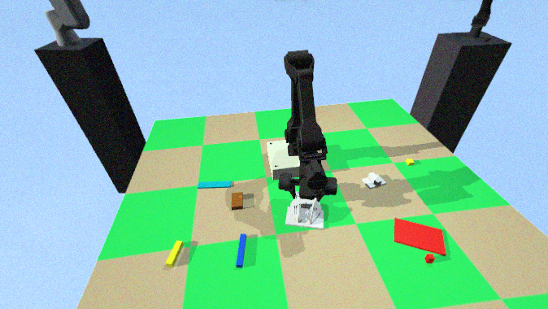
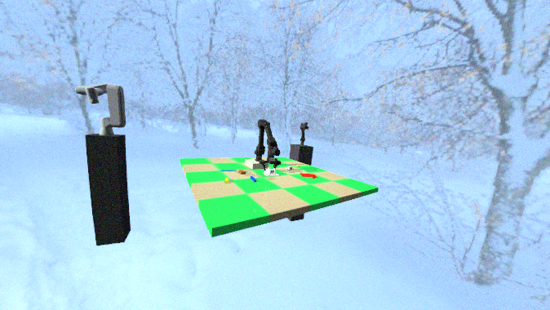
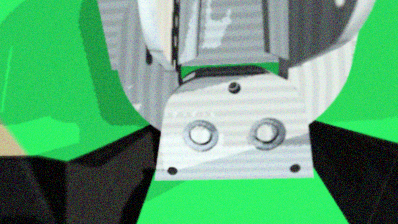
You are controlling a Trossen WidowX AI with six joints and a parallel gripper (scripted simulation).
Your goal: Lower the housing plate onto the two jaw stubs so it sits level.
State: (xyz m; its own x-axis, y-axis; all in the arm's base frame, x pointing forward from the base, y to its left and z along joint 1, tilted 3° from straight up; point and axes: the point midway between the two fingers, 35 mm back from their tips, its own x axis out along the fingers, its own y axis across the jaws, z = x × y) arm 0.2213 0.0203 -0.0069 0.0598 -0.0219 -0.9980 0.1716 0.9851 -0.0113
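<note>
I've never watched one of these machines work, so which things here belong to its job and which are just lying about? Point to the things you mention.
Job:
- white housing plate (image 3: 235, 157), between the fingers
- white assembly beneath (image 1: 293, 219)

Lying about:
- blue bar (image 1: 241, 250) (image 2: 253, 179)
- red panel (image 1: 419, 236) (image 2: 308, 175)
- brown block (image 1: 237, 201) (image 2: 241, 172)

My worktop (image 1: 158, 219) (image 2: 228, 204): green-and-tan checks; directly on it, one blue bar (image 1: 241, 250) (image 2: 253, 179), one red plate (image 1: 419, 237) (image 2: 308, 175).

At 12 o'clock in the wrist view, the frame's edge cut off the white assembly (image 1: 293, 220) (image 2: 271, 174) (image 3: 327, 90); its jaw-stub contacts were hidden.
</note>
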